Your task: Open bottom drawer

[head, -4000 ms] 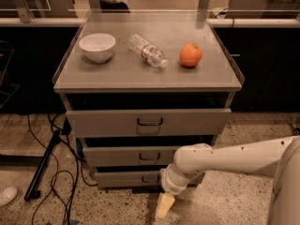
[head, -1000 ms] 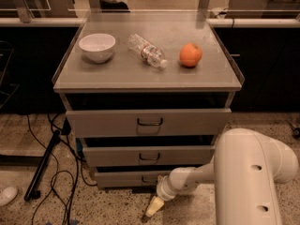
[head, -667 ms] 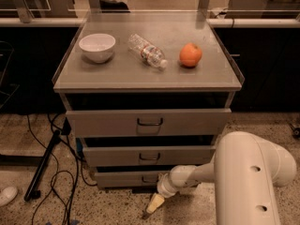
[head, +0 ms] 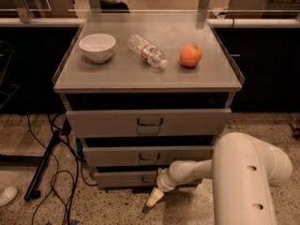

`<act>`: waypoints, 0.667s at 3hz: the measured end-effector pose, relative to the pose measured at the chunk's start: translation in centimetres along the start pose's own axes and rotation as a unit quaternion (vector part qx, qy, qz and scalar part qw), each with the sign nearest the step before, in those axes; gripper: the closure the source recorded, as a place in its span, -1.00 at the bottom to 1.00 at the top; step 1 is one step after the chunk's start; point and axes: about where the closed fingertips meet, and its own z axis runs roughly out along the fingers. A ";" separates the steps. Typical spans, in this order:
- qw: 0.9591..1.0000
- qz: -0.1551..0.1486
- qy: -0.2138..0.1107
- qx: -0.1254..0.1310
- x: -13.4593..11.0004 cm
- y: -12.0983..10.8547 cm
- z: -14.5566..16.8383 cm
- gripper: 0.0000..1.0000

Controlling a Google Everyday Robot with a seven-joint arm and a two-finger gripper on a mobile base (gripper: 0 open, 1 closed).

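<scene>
Hovering your pincer [head: 153,199] just below the bottom drawer [head: 119,178], grip unreadable; you're needing to catch its handle [head: 149,178] next.

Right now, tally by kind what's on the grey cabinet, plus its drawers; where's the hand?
White round bowl: 1
Clear plastic bottle: 1
Orange round fruit: 1
Grey drawer fronts: 3, including the bottom drawer
Total: 6
Hand: low near the floor, in front of the bottom drawer.
</scene>
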 end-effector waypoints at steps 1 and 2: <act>1.000 0.000 -0.002 -0.001 -0.2 -0.6 0.8 -1.00; 1.000 0.001 -0.004 -0.006 -0.1 -1.0 2.0 -1.00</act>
